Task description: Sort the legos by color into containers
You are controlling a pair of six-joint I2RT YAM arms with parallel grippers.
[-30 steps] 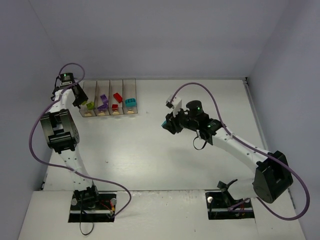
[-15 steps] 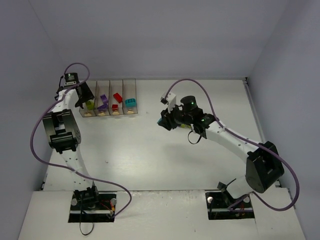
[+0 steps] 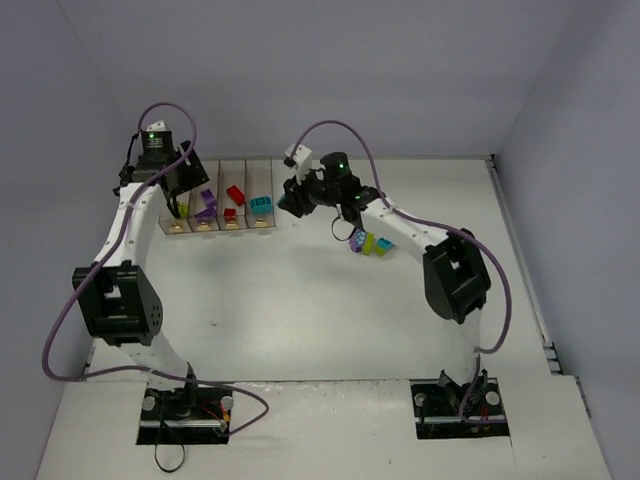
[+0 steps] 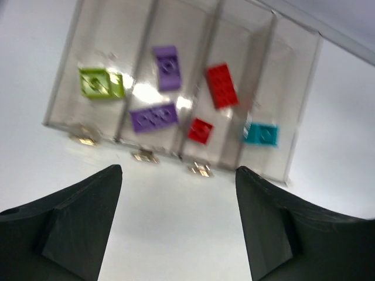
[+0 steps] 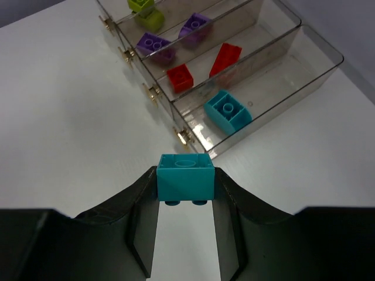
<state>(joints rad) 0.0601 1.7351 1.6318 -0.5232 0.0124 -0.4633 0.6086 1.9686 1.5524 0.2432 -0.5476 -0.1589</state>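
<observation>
The containers (image 3: 262,170) are four clear bins in a row at the back left. From left to right they hold a lime green lego (image 4: 101,83), two purple legos (image 4: 154,117), two red legos (image 4: 221,86) and a teal one (image 4: 261,134). My left gripper (image 4: 177,171) hangs open above the bins' near ends, with nothing between its fingers. My right gripper (image 5: 185,182) is shut on a teal brick (image 5: 185,175), held studs down just short of the teal bin (image 5: 316,64). In the top view the right gripper (image 3: 288,201) is just right of the row.
A small cluster of loose bricks (image 3: 370,243), purple, lime and teal, lies on the table under the right arm's forearm. Purple cables loop over both arms. Grey walls close in the table at the back and on both sides.
My left gripper has opened and moved right, over the bins. The right arm has swung left across the table with the teal brick, uncovering the loose bricks.
</observation>
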